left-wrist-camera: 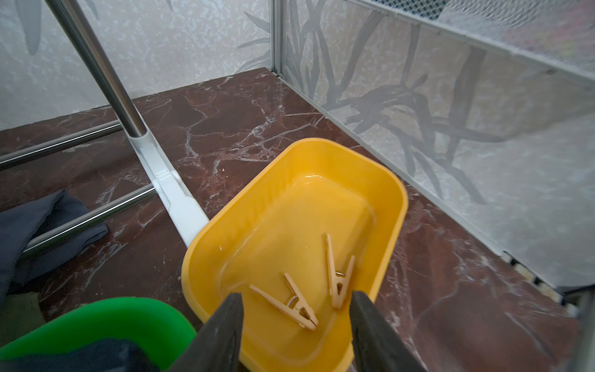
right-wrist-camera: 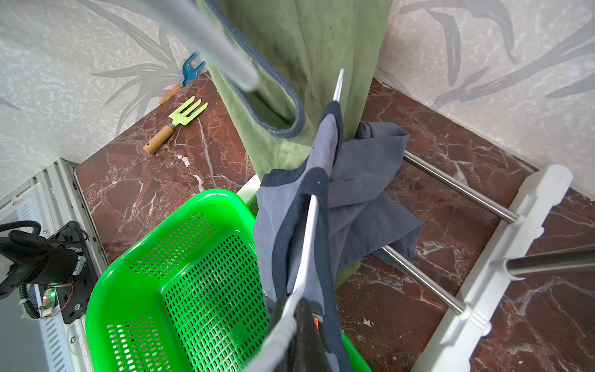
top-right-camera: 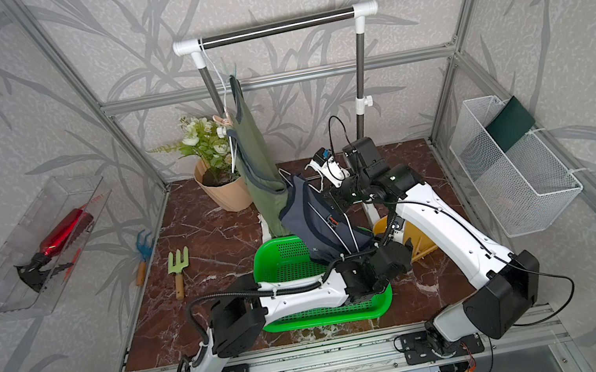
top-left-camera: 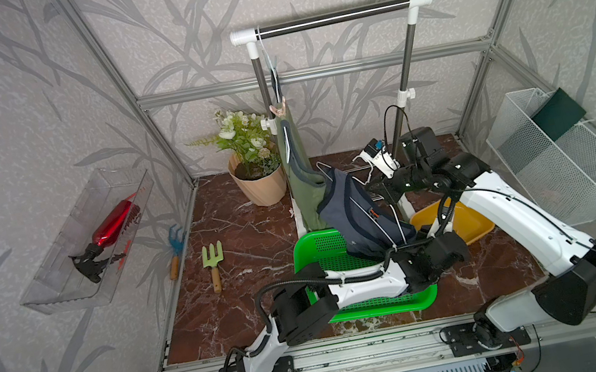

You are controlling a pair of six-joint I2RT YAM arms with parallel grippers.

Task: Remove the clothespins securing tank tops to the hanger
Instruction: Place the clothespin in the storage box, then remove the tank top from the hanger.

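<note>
Two tan clothespins (left-wrist-camera: 289, 304) (left-wrist-camera: 338, 277) lie in the yellow tray (left-wrist-camera: 322, 143). My left gripper (left-wrist-camera: 296, 296) hovers over the tray's near end, open, with nothing between its fingers. My right gripper (right-wrist-camera: 294, 301) is shut on a white hanger (right-wrist-camera: 307, 238) that carries the navy tank top (right-wrist-camera: 363, 180), above the green basket's far edge. The olive green tank top (top-left-camera: 301, 178) hangs from the rack on another hanger, with a clothespin (top-left-camera: 278, 109) clipped at its shoulder. Both tank tops and that clothespin (top-right-camera: 222, 119) show in both top views.
The clothes rack (top-left-camera: 333, 18) stands at the back, its foot bars on the floor. A green basket (top-left-camera: 324, 248) sits under my left arm, the yellow tray (top-left-camera: 468, 223) to its right. Flower pot (top-left-camera: 259, 185), garden forks (top-left-camera: 214, 264) (top-left-camera: 175, 250), wire basket (top-left-camera: 560, 157) and clear bin (top-left-camera: 90, 240) surround them.
</note>
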